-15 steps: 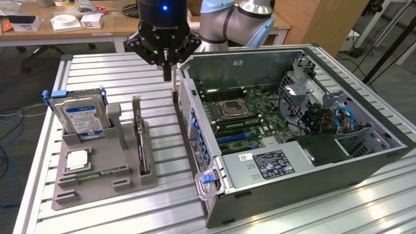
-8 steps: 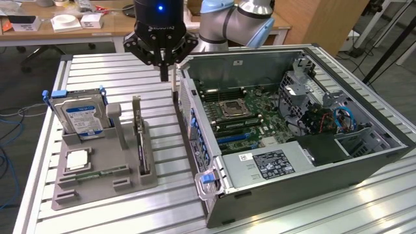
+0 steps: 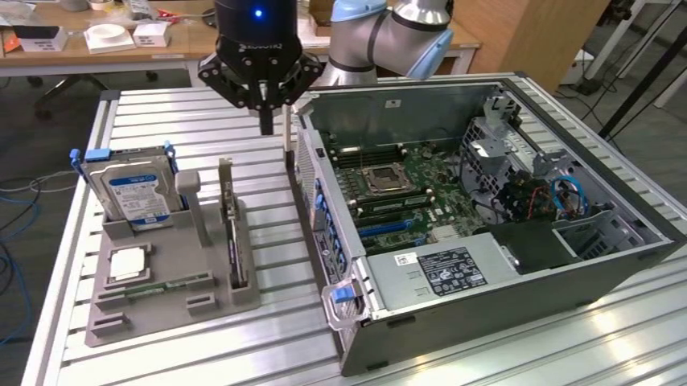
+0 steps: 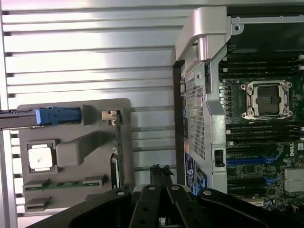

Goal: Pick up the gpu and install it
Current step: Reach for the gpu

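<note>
The gripper (image 3: 266,127), fingers (image 3: 264,112) closed on nothing, is being held above the worktop (image 3: 193,121) beside the grey holder (image 3: 161,299), in whose slot the gpu (image 3: 228,221) is standing on edge; centring over that thin edge is probably being called for.

My grey-and-blue arm (image 3: 376,36) is cut off at the exterior view's twelve o'clock edge. The flat green circuit-board gpu (image 3: 228,217), at nine o'clock from the open black computer case (image 3: 536,297), stands edge-on, its faces mostly hidden. Print on the case's black label (image 3: 451,271) is too small to read.
</note>
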`<state>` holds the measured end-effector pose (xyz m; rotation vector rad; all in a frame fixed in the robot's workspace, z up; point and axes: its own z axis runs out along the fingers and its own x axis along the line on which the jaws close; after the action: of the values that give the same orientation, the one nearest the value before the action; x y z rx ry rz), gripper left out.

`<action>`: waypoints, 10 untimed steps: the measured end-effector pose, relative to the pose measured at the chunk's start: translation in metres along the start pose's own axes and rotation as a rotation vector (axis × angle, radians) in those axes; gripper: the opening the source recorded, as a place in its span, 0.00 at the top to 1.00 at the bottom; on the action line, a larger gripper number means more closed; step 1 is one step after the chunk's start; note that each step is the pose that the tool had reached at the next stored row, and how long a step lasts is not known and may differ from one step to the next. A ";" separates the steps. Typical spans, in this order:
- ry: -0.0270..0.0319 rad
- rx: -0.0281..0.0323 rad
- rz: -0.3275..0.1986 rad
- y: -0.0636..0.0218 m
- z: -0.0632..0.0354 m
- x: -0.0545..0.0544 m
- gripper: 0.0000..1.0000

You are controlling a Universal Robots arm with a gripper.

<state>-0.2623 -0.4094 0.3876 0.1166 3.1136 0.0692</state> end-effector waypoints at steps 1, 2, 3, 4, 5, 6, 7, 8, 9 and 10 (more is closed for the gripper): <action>0.0000 0.0000 0.000 0.0000 0.0000 0.001 0.89; 0.0000 0.0000 0.000 -0.0001 0.0000 0.001 0.89; 0.0000 0.0001 0.000 -0.0002 0.0000 0.002 0.89; 0.0000 0.0001 0.000 -0.0002 0.0000 0.003 0.89; 0.0001 0.0000 0.000 -0.0002 0.0000 0.003 0.89; 0.0000 0.0001 0.000 -0.0003 0.0000 0.004 0.89; 0.0000 0.0001 0.000 -0.0004 0.0000 0.005 0.89; 0.0000 0.0001 0.000 -0.0005 0.0000 0.006 0.89; 0.0000 0.0001 0.000 -0.0005 0.0000 0.007 0.89; 0.0001 0.0001 0.000 -0.0006 0.0000 0.007 0.89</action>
<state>-0.2696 -0.4094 0.3874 0.1167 3.1137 0.0691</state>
